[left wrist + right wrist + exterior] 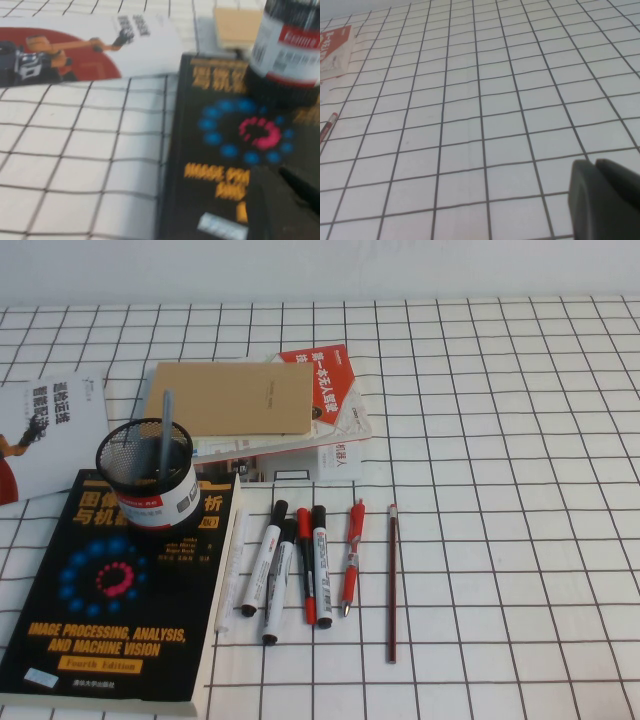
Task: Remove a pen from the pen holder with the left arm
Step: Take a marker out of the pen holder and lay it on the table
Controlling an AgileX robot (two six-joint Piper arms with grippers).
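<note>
Left pincer (282,181), right pincer (595,166): edge-cropped.

Black textbook (110,590), tan notebook (230,398), checked tablecloth (500,390)

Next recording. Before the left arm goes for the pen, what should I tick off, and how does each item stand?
1. One grey pen stands in the pen holder: ok.
2. The pen holder is upright on the black book: ok.
3. Left gripper open: not ok, shut.
4. Left gripper over the grey pen: not ok, still in front of the black book, short of the pen holder.
5. Right gripper clear: ok, shut, over bare checked cloth.
</note>
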